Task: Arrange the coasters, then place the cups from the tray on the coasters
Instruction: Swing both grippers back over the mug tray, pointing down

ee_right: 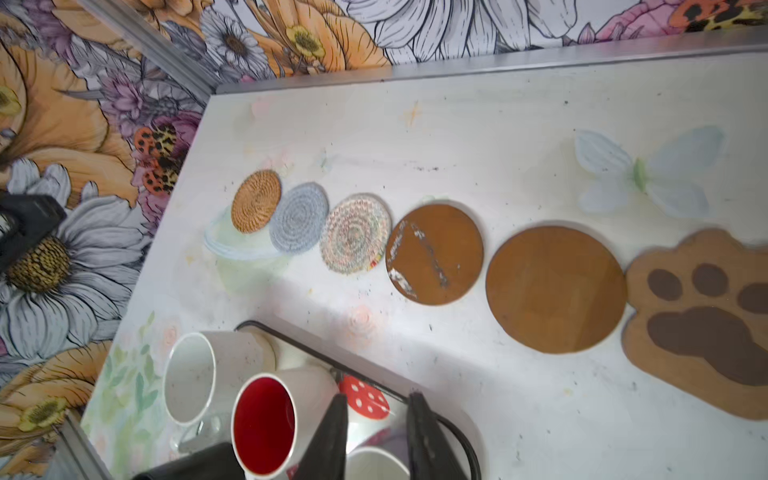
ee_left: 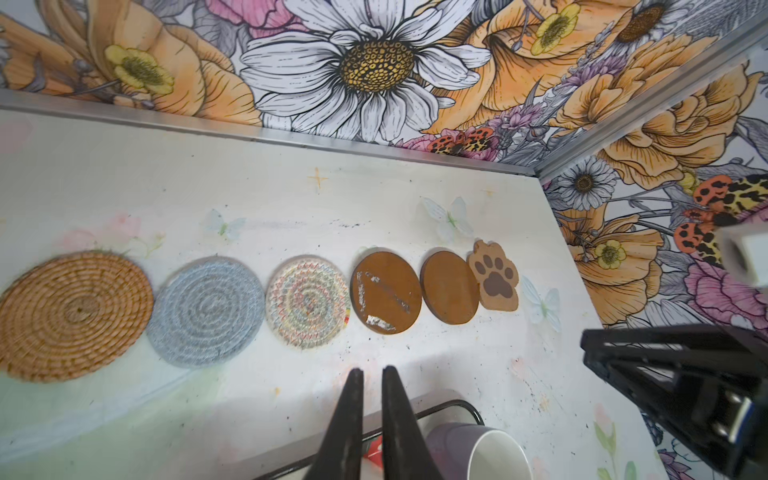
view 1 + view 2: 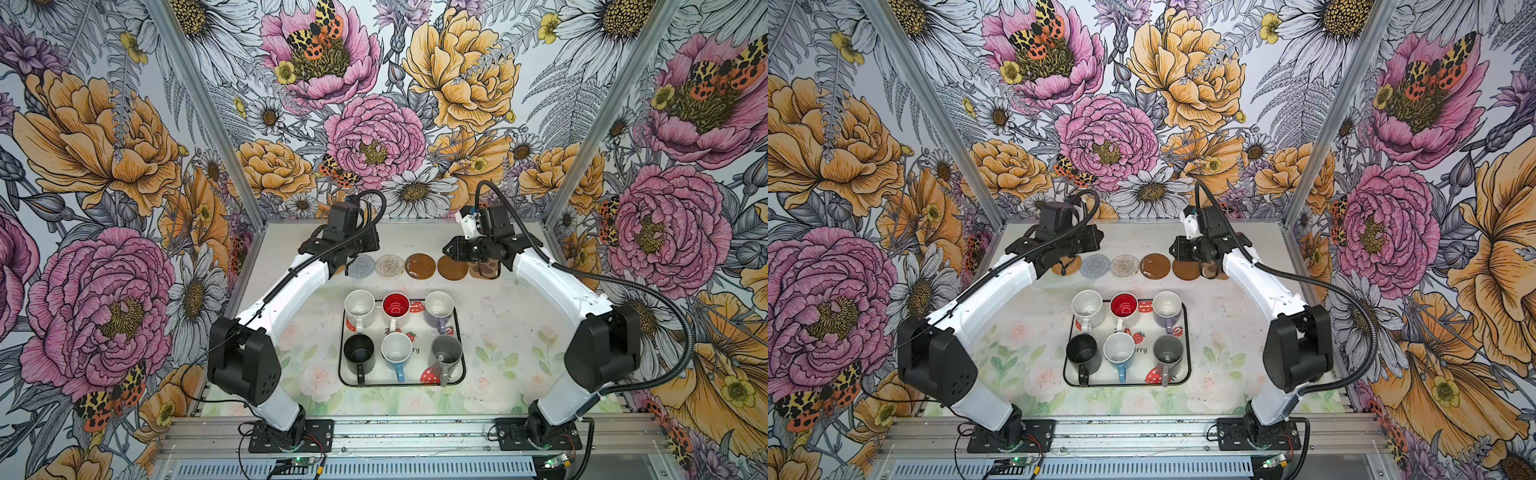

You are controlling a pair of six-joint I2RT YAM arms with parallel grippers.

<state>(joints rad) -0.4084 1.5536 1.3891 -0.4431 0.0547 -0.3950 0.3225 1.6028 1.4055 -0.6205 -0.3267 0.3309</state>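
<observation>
Presently logged, bench stock at this frame.

**Coasters** (image 3: 419, 264), qty 6. All lay flat on the white floral-print table (image 3: 498, 332), in one row across the middle of the left wrist view. Left to right:
- round woven tan rattan mat (image 2: 72, 316)
- round pale blue-grey woven mat (image 2: 205, 311)
- round multicoloured woven mat (image 2: 307, 303)
- scuffed brown disc (image 2: 386, 291)
- plain brown disc (image 2: 451, 286)
- tan paw-shaped mat (image 2: 494, 276)

Neighbours sat edge to edge or nearly so.

**Cups** (image 3: 1119, 351), qty 6. All stood upright on the white strawberry-print tray w/ thin black rim (image 3: 390, 385), lower centre of both top views, 2 rows of 3. Handles pointed toward the bottom of the frame.
- Upper row: white mug (image 3: 359, 307); white mug w/ red inside (image 3: 395, 305); lavender mug (image 3: 439, 305).
- Lower row: black mug (image 3: 358, 353); light blue mug w/ white inside (image 3: 396, 351); grey mug (image 3: 446, 351).

**Grippers**
- The left gripper (image 2: 372, 372) sat bottom centre of its wrist view, jaws a narrow slit apart, nothing btwn them.
- The right gripper (image 1: 377, 397) sat bottom centre of its wrist view, jaws wider apart, empty. Its body covered part of the paw-shaped mat in both top views.

**Status, est.** Coaster arranging looked done. Cup placing was not begun, 0 of 6 moved. Left to do: six lifts, one mug per mat. The row was tight, so handles could crowd.
</observation>
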